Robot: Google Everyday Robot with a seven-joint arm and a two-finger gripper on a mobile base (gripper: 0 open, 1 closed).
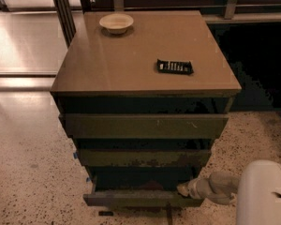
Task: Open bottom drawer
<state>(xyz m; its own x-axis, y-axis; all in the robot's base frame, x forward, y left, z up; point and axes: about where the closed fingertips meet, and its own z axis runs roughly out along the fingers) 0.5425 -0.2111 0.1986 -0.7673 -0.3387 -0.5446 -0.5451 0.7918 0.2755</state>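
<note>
The bottom drawer (136,198) is the lowest, darkest front of the cabinet. It stands pulled out a little, and its shallow tray body shows behind the front. My gripper (183,189) is at the drawer's right end, just above the top edge of the front, on the pale arm that comes in from the lower right. The olive top drawer (145,125) and the middle drawer (143,157) sit above it, each pulled out less than the bottom one.
A white bowl (116,22) and a black remote-like object (175,66) lie on the cabinet top (140,50). Speckled floor (28,172) surrounds the cabinet. A metal post (63,8) stands behind at left. My white arm housing (264,193) fills the lower right.
</note>
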